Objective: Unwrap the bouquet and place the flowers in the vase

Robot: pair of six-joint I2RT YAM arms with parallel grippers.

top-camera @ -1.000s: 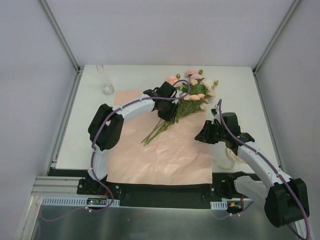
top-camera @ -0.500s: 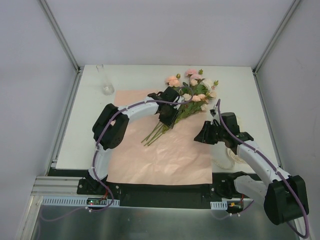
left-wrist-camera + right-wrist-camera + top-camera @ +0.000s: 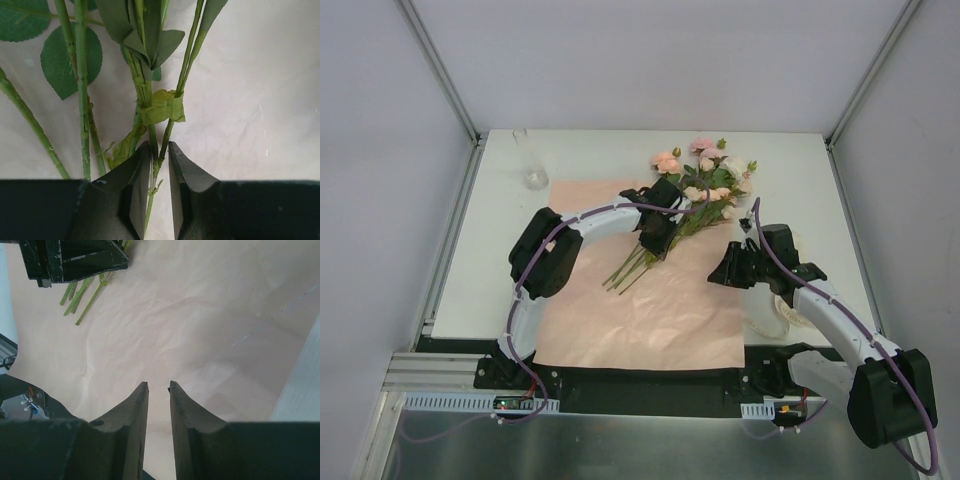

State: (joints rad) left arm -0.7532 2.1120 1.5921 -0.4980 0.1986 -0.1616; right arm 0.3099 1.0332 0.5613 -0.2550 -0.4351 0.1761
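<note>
I'm seeing the left arm [image 3: 600, 215] stretching across the paper [image 3: 650, 310], gripper [image 3: 159, 147] straddling one stem [image 3: 155, 160] of the flowers [image 3: 705, 190]; jaws nearly together (grip unclear).

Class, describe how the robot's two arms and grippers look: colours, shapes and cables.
Both arms, the left arm and the right arm, have white link covers with bulky black joint housings. A thin purple cable runs along each. The left gripper and right gripper each carry two dark, wedge-shaped fingers tapering to narrow tips.
</note>
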